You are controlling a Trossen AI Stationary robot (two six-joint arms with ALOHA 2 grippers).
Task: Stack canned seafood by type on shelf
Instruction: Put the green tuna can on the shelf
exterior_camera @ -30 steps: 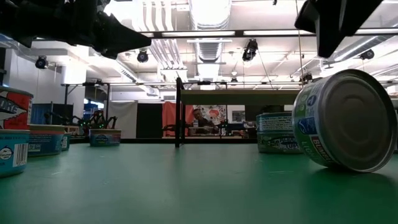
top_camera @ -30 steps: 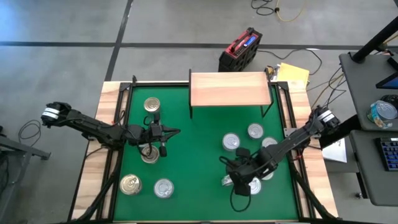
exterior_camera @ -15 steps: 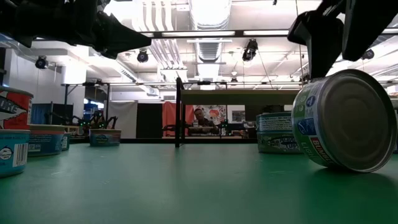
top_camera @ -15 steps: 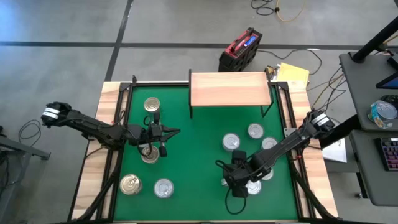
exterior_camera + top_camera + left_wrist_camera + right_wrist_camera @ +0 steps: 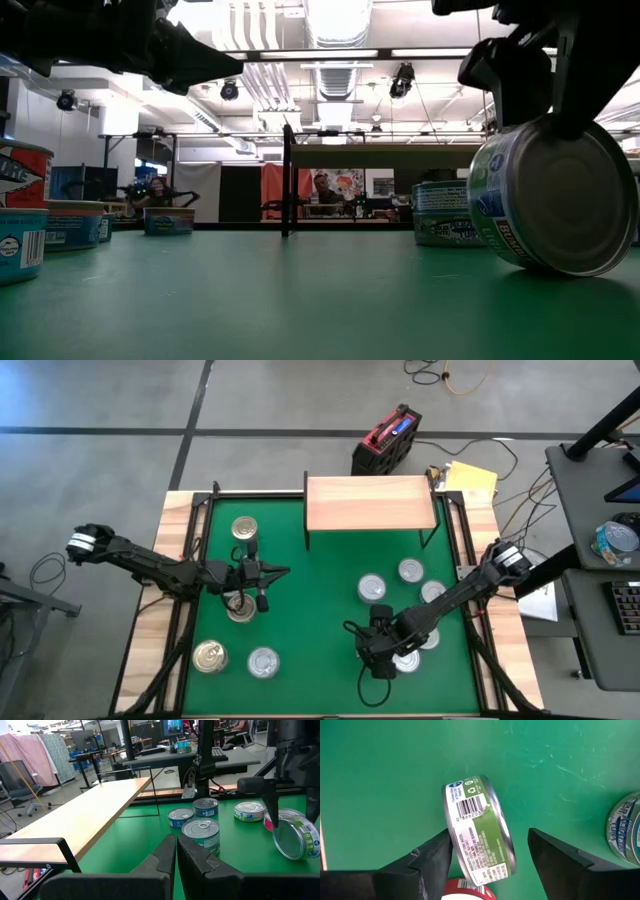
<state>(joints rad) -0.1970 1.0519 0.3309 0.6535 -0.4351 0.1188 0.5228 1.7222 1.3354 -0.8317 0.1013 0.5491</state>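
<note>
Right gripper (image 5: 487, 865) straddles a tilted can (image 5: 477, 832), fingers apart, one pad (image 5: 437, 855) touching it. Left gripper (image 5: 176, 855) waits shut. Next, I judge: close, lift, carry to the shelf (image 5: 370, 502).

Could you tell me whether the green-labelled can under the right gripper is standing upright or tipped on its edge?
Tipped. The green-labelled can rests on its rim, flat end facing sideways in the low view, and lies between the open fingers of the right gripper.

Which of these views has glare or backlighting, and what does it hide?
Low view: bright ceiling lights backlight both arms into black silhouettes, hiding the right gripper detail over the tilted can. Right wrist view: evenly lit, barcode readable.
</note>
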